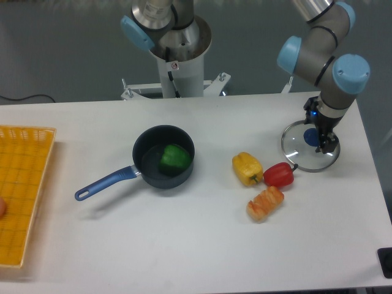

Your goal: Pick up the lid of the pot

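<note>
Evidently we bring the gripper [322,136] to the blue knob [312,136] because it gives us the natural hold on the pot lid [297,150], lying flat towards two o'clock on the table. The jaws are spread, and the red pepper [278,175] near the lid's eight o'clock favours a straight lift.
</note>
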